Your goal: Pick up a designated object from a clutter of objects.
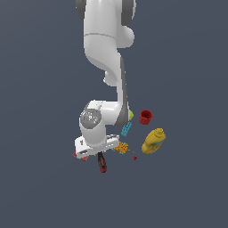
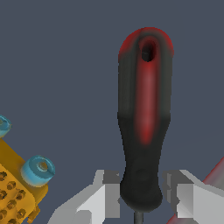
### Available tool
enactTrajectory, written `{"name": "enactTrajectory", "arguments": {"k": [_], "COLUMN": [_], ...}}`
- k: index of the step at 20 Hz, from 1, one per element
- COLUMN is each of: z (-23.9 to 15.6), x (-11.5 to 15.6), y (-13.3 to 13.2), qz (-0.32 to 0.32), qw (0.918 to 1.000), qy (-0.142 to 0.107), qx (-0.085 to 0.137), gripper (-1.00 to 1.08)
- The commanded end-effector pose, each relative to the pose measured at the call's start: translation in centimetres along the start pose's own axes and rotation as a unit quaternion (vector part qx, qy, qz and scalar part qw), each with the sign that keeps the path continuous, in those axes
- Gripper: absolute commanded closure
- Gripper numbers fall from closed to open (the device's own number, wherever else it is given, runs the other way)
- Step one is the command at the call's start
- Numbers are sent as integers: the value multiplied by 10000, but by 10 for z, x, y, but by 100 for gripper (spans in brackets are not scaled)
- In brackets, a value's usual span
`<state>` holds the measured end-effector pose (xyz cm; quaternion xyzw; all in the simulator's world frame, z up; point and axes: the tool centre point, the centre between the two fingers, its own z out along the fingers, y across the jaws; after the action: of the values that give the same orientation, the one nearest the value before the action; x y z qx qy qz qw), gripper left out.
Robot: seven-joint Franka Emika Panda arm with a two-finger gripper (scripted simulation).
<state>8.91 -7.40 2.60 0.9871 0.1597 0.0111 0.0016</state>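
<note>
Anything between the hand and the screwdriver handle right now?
Nothing visible. In the wrist view the hand straddles the narrow end of the screwdriver, a finger on each side with small gaps. The orange-and-teal piece sits off to one side.

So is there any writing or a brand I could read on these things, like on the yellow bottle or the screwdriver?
None can be read.
Yellow bottle: its front shows no legible label; too small and blurred.
Screwdriver: the red-and-black handle is plain, with no lettering.
Red cup: no text visible.
Orange piece: only dots and teal studs, no words.
</note>
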Motion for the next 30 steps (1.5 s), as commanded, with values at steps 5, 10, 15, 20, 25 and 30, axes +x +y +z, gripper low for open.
{"name": "enactTrajectory", "arguments": {"k": [5,10,15,20,25,30], "z": [-12,-37,-76,-129,-188,-247], "x": [0,-1,-2,-3,-4,-3], "y": [-3,-10,-20,-34,-50,-65], "qz": [3,5,8,12,16,21], "qw": [10000,10000,10000,10000,10000,10000], "qy": [-1,-8,-19,-34,-50,-65], "qx": [-2,1,4,7,10,13], "gripper": [108,108,108,108,108,108]}}
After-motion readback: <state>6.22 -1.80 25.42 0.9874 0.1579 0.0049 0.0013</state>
